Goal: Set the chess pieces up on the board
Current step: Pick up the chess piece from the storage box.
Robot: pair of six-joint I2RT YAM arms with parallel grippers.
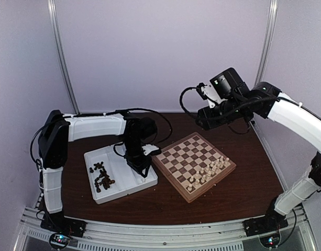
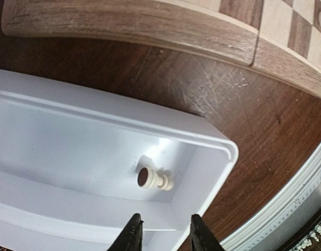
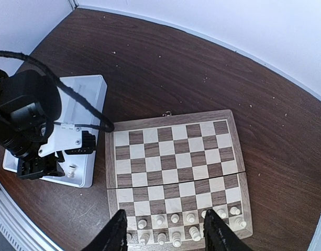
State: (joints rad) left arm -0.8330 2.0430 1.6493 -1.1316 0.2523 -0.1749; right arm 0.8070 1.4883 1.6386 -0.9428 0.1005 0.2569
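- Your left fingers (image 2: 133, 234) hang low over the white tray (image 2: 229, 151), above the compartment nearest the board. They are spread a little apart with nothing between them.
- One cream pawn (image 2: 156, 180) lies on its side on that compartment's floor, near the corner. It is just ahead of your fingertips and not touched by them.
- The dark pieces (image 1: 101, 178) lie in a loose heap in the tray's other compartment.
- The board (image 3: 173, 151) sits turned at an angle in the middle of the table (image 3: 165, 68). It is just beside the tray, and the left wrist view shows a strip of table between them.
- The cream pieces (image 3: 176, 219) on the board stand in the two rows along the edge on your right arm's side.
- Your right fingers (image 3: 115, 232) hover high above that filled edge, partly open and holding nothing.
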